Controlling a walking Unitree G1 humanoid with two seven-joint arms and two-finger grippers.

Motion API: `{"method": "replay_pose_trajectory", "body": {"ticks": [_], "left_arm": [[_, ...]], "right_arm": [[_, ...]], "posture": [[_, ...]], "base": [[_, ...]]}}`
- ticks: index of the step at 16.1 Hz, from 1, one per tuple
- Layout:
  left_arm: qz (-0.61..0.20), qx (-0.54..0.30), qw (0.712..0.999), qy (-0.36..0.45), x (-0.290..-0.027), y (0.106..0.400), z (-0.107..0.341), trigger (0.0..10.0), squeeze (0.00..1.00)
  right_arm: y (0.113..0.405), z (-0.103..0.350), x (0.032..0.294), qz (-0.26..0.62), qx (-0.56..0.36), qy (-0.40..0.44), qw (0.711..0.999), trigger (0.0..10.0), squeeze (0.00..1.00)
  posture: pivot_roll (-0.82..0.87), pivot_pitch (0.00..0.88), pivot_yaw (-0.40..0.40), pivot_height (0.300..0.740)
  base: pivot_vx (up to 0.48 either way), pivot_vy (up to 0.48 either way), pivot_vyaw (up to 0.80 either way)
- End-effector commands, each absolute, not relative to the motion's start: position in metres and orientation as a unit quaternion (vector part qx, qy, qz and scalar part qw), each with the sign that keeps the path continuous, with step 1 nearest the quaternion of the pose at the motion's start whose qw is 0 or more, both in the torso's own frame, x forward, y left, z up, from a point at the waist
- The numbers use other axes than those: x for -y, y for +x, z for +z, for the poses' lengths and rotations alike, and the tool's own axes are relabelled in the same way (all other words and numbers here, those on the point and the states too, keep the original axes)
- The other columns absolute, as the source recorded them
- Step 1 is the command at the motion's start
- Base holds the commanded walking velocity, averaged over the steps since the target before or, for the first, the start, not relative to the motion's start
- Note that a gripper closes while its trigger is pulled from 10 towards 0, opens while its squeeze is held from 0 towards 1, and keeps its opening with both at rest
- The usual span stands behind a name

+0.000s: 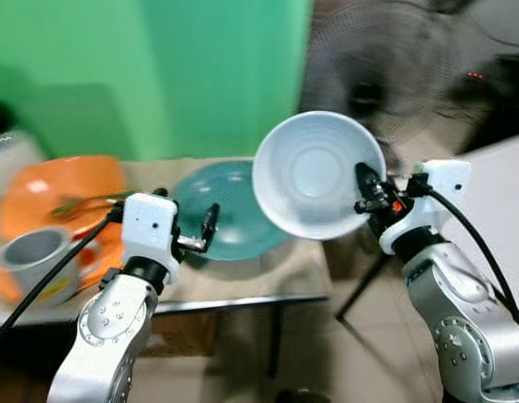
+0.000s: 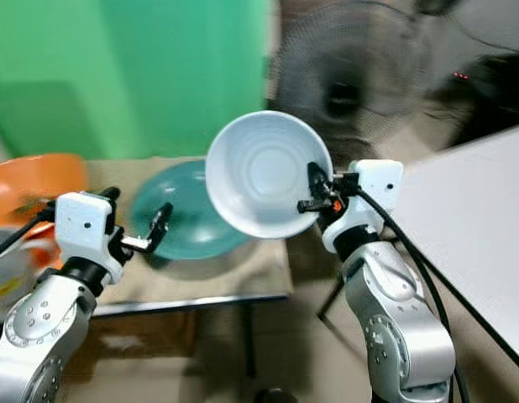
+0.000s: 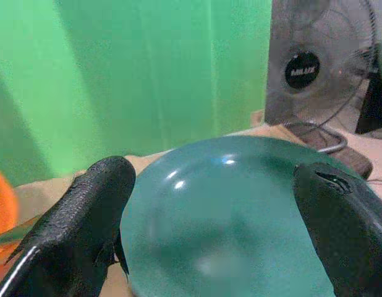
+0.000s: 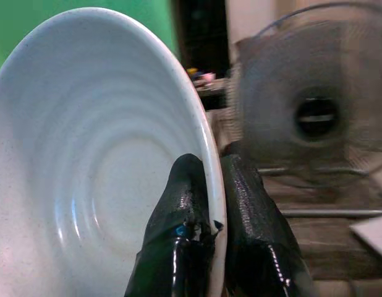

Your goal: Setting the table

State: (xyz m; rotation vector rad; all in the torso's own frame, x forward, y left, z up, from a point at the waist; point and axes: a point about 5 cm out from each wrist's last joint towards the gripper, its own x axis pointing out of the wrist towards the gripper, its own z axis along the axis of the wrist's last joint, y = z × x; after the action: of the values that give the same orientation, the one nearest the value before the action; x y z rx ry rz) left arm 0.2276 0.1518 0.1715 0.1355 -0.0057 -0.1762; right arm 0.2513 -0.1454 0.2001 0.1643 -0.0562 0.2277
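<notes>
The right gripper (image 1: 366, 191) holds a pale blue bowl (image 1: 317, 174) in the air, tilted on edge with its hollow facing the camera; the two black fingers (image 4: 178, 229) are clamped on the bowl's rim, one inside the hollow and one against the outer wall. The bowl hangs above the table's (image 1: 243, 298) right edge and partly covers a teal plate (image 1: 230, 210) that lies flat on the tablecloth to its left. The left gripper (image 1: 211, 222) is raised at the near rim of the teal plate, its fingers (image 3: 86, 216) spread wide apart with nothing between them; the plate lies just ahead of the fingertips. Away from the left fingers, on the table's far left, stand an orange bowl (image 1: 62, 189) and a grey mug (image 1: 33, 256). A standing fan (image 1: 394, 75) rises behind the held bowl, to the right of a green wall (image 1: 159, 67).
</notes>
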Motion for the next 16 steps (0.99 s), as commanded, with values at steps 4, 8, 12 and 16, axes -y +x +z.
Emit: {"method": "replay_pose_trajectory", "body": {"ticks": [4,8,12,16], "left_arm": [[-0.055,0.005,0.994,0.096,-0.164,0.220,0.176,10.0,0.00],[-0.054,0.009,0.994,0.099,-0.162,0.219,0.175,10.0,0.00],[-0.062,0.003,0.994,0.089,-0.158,0.222,0.174,10.0,0.00],[-0.068,0.002,0.995,0.074,-0.153,0.222,0.174,10.0,0.00]], "right_arm": [[0.256,0.206,0.153,0.077,0.048,0.061,0.994,10.0,0.00],[0.258,0.198,0.154,0.070,0.032,0.071,0.994,10.0,0.00],[0.259,0.197,0.152,0.071,0.032,0.062,0.995,10.0,0.00],[0.259,0.194,0.151,0.069,0.021,0.071,0.995,10.0,0.00]], "posture": [[-0.04,0.000,-0.021,0.740],[-0.04,0.000,-0.019,0.740],[-0.05,0.000,-0.024,0.740],[-0.05,0.000,-0.028,0.740]], "base": [[0.000,0.000,-0.80],[0.000,0.000,-0.80],[0.000,0.000,-0.80],[0.000,0.000,-0.80]]}}
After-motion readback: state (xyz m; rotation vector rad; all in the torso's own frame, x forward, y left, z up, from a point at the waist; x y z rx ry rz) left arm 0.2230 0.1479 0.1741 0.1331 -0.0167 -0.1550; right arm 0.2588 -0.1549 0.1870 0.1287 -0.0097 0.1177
